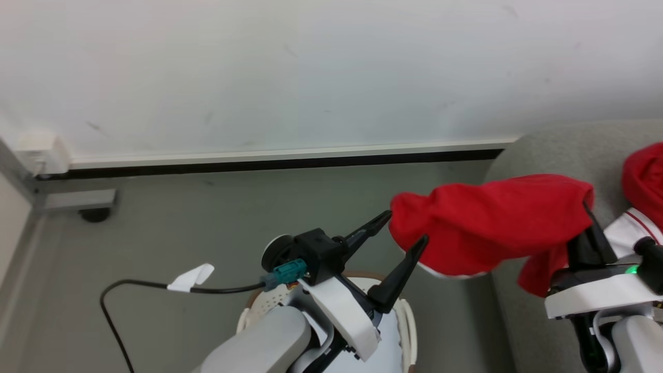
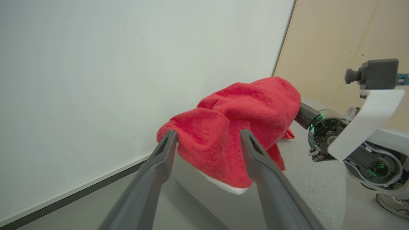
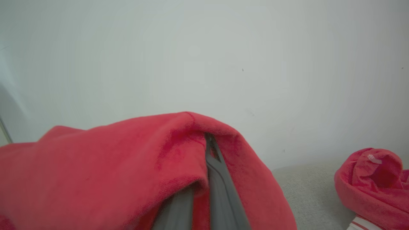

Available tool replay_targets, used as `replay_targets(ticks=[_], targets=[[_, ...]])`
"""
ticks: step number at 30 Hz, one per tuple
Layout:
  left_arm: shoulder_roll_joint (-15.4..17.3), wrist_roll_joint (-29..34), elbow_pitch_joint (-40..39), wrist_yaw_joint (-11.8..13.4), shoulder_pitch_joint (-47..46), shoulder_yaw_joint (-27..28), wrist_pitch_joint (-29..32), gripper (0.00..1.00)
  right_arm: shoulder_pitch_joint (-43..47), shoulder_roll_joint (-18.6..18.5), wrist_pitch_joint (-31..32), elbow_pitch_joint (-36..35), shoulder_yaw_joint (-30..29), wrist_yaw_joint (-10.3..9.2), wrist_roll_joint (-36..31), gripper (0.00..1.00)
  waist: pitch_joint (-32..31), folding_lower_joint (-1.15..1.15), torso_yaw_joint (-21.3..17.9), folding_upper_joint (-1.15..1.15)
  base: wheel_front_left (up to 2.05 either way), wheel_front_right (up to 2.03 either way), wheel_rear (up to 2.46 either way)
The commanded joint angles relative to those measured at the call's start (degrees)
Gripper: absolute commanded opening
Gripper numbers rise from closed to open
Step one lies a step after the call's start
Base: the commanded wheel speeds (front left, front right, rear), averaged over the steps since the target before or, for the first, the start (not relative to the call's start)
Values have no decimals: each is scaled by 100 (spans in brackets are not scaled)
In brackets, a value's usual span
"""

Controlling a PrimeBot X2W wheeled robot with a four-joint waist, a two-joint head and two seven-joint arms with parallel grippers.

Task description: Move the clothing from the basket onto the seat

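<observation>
A bright red garment (image 1: 497, 223) hangs in the air between my two grippers, stretched from the floor side to over the grey sofa (image 1: 559, 150). My right gripper (image 1: 586, 210) is shut on its right end, with cloth draped over the fingers (image 3: 219, 182). My left gripper (image 1: 406, 226) stands open at the garment's left end (image 2: 223, 134), its tips on either side of the cloth and not pinching it. A second red garment with white striped trim (image 1: 642, 181) lies on the sofa (image 3: 313, 188). The cream basket (image 1: 410, 324) sits under my left arm, mostly hidden.
A black cable with a white tag (image 1: 191, 278) hangs from my left wrist above the grey floor at the left. A pale wall with a dark baseboard (image 1: 259, 166) closes the back. A dark caster under a grey frame (image 1: 95, 213) stands at the far left.
</observation>
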Motion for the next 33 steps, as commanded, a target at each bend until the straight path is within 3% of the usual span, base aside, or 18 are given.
replay_targets(ticks=[1,20,33], targets=[[25,33,10,-28,79,-11,-22,100,85,-45,-2,-71,-86,-13,-28,0,55,0,-266,0,0,0,0],[30,353,254,-84,189,-108,-100,100,674,-328,-2,-1099,-1085,-13,-162,0,122,0,-1748,0,0,0,0],[-57,419,395,-169,193,-55,-101,100,744,-285,-2,-1125,-1064,-13,-111,0,265,0,-2090,0,0,0,0]])
